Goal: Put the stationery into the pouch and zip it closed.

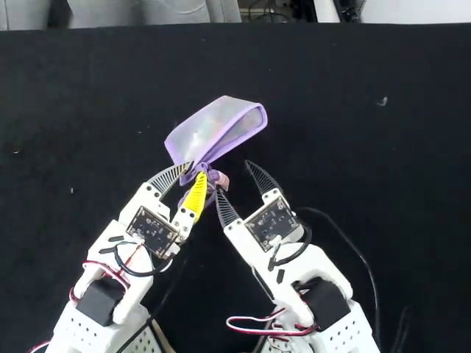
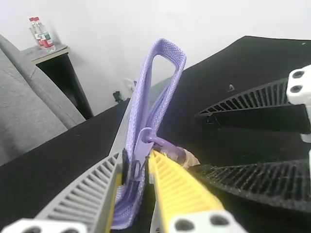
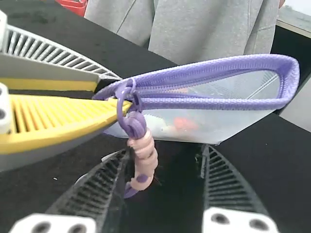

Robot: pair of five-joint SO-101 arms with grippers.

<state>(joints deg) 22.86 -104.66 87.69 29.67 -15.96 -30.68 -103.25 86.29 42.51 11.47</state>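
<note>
Now, pouch (image 1: 217,132): held up above desk (image 1: 368,110) middle.
left gripper (image 1: 196,170): jaws clamping pouch's zipper end.
right gripper (image 1: 233,176): jaws standing apart beside zipper pull (image 3: 138,155).

Bright, even light comes down from overhead in the high view. The black tabletop (image 1: 383,147) soaks it up and stays uniformly dark. The pouch (image 1: 217,129) catches a pale sheen along its upper face. In the left wrist view, the white wall (image 2: 218,24) glows soft and flat. In the right wrist view, light passes straight through the pouch's clear side, and the left claw (image 3: 164,155) looms stretched toward the frame's edge.
</note>
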